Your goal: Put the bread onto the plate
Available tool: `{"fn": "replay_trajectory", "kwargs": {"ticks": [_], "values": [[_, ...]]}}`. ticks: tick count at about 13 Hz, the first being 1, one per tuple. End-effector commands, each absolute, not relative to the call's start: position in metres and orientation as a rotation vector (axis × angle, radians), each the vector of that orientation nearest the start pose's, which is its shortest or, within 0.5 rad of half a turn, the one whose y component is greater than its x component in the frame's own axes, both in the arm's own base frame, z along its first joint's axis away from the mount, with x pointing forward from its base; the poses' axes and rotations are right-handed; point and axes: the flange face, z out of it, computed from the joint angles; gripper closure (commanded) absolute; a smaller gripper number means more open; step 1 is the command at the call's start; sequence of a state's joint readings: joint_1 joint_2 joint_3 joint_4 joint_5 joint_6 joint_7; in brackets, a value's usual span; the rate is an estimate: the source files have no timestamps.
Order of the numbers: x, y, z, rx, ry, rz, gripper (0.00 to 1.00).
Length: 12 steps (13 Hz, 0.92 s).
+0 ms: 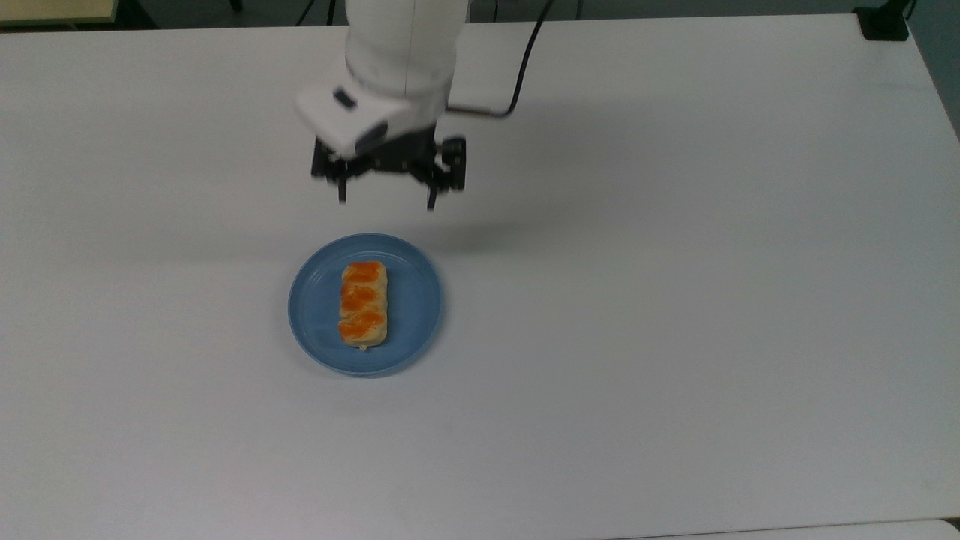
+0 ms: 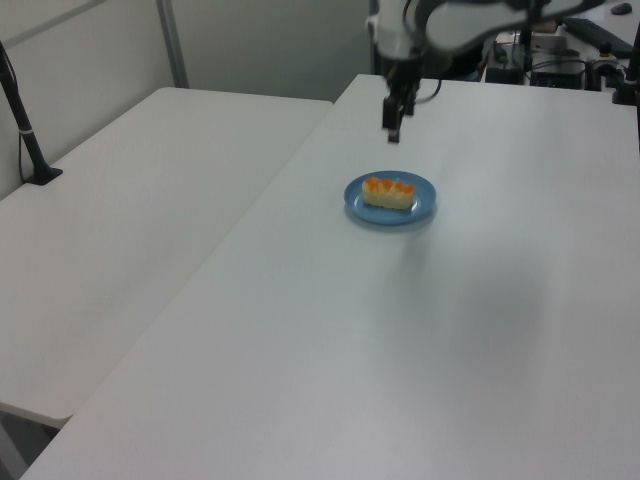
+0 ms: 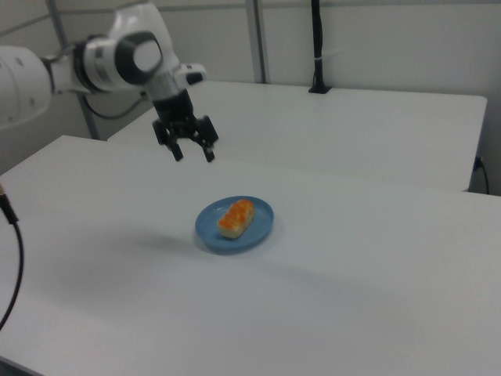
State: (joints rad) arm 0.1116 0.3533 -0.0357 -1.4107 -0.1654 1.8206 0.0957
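Bread lies flat mid-plate; my pincer hangs spread and empty at the top view's upper middle. Little risk: only a careless sweep could knock it.

Surfaces, as I see them
Matt white table; smooth blue plate, plastic-looking; bread pale with glossy orange patches; gripper black, matt.

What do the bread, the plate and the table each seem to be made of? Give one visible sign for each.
The bread: likely a moulded toy, glossy orange patches on a uniform pale body.
The plate: probably plastic; even blue, faint concentric rings.
The table: smooth matt white top, perhaps laminate.
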Motion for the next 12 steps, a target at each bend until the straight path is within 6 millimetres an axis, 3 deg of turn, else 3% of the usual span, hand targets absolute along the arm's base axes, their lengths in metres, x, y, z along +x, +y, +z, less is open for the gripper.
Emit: {"fn": "replay_trajectory", "kwargs": {"ticks": [1,3,5,12], "values": [[0.616,0.04,0.578,-3.258,0.143,-0.056,0.0],[0.595,0.036,0.595,-3.232,0.162,-0.022,0.0],[0.587,0.034,0.6,-3.231,0.15,-0.021,0.0],[0.586,0.026,0.603,-3.23,0.169,-0.01,0.0]]}}
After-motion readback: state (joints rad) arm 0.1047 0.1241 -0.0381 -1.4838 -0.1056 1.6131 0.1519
